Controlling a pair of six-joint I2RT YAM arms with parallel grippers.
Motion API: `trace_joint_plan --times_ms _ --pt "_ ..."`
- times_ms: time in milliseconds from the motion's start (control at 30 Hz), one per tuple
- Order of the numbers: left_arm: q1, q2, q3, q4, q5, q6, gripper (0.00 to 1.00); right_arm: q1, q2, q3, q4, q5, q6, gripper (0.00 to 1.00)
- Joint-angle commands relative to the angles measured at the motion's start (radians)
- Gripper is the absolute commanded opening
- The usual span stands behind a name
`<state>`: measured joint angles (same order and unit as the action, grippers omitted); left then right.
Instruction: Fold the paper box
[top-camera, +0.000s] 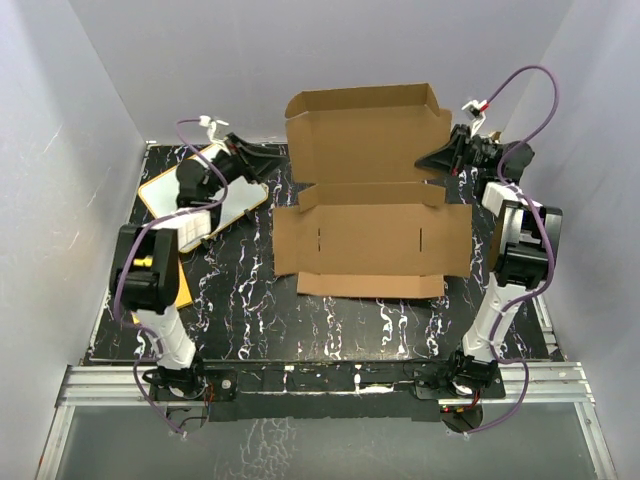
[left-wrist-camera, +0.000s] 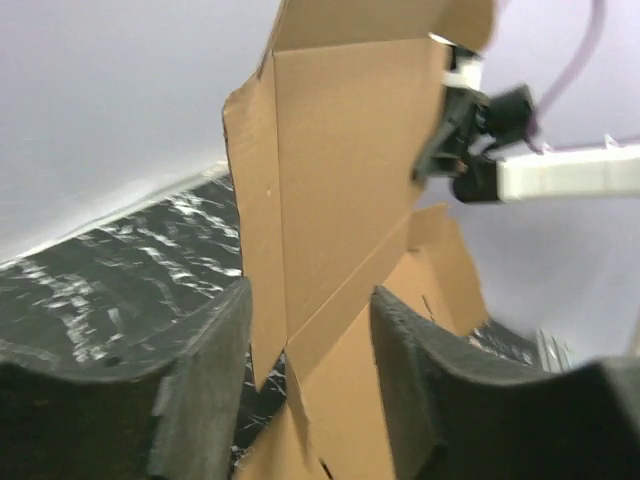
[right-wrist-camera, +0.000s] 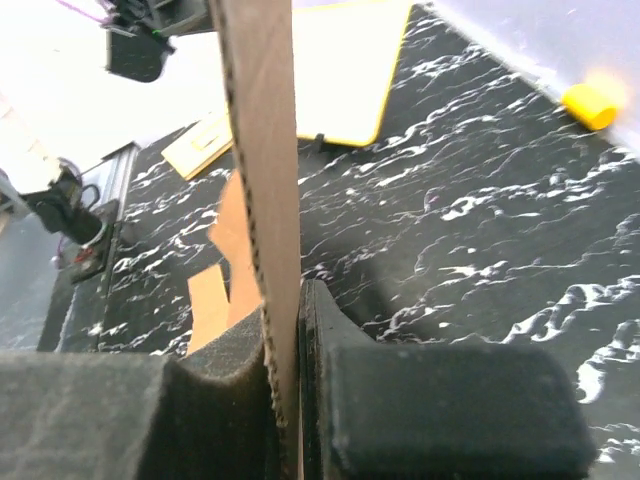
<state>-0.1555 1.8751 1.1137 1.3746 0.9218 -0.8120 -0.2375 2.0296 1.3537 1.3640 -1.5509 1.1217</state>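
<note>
Progress looks early on the paper box (top-camera: 370, 245). You have it held up above the middle of the counter (top-camera: 250, 320), most of it flat, with only its big rear panel (top-camera: 365, 135) stood up toward the back wall. The front section is spread out with its slots showing and its flaps unfolded.

Your right gripper (top-camera: 432, 160) is clamped on the right edge of the raised panel; the wrist view shows its pads pressed against both faces of the cardboard. Your left gripper (top-camera: 278, 160) sits at the panel's left edge with its fingers (left-wrist-camera: 200, 390) apart. The cardboard edge shows between them, but I cannot tell whether either pad touches it.

By my reading, one fold is raised and nothing is locked yet. You still have the side walls, the front wall, the tabs into their slots and the lid closure to do.

The white board with orange rim (top-camera: 205, 200) sits off to the left, apart from the box.
</note>
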Motion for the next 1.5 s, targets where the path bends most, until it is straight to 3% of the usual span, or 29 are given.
trace_joint_plan --times_ms 0,67,100,233,400,567,800,1100,1333,1467 --pt "0.07 -0.278 -0.072 -0.283 -0.22 0.25 0.53 -0.018 -0.127 0.142 -0.461 0.144 -0.469 0.08" --pt "0.082 -0.364 -0.099 -0.41 -0.284 0.333 0.57 0.011 -0.184 0.27 -1.09 0.311 -0.971 0.08" --pt "0.086 -0.41 -0.111 -0.467 -0.301 0.363 0.58 0.036 -0.193 0.367 -1.275 0.385 -1.146 0.08" --pt "0.092 -0.571 -0.167 -0.629 -0.33 0.443 0.6 0.071 -0.218 0.488 -1.348 0.548 -1.211 0.08" --pt "0.093 -0.72 -0.246 -0.746 -0.348 0.497 0.61 0.118 -0.141 0.781 -1.549 0.753 -1.409 0.08" --pt "0.095 -0.807 -0.295 -0.795 -0.369 0.521 0.61 0.167 -0.06 0.897 -1.563 0.818 -1.543 0.08" --pt "0.095 -0.807 -0.312 -0.798 -0.373 0.518 0.6 0.332 -0.028 0.855 -1.524 0.997 -1.764 0.08" --pt "0.096 -0.827 -0.328 -0.816 -0.377 0.529 0.6 0.471 0.004 0.838 -1.452 1.185 -1.836 0.08" --pt "0.096 -0.848 -0.344 -0.825 -0.381 0.537 0.59 0.544 0.01 0.841 -1.474 1.19 -1.95 0.08" --pt "0.095 -0.856 -0.355 -0.825 -0.381 0.542 0.59 0.552 0.014 0.887 -1.46 1.159 -1.927 0.08"
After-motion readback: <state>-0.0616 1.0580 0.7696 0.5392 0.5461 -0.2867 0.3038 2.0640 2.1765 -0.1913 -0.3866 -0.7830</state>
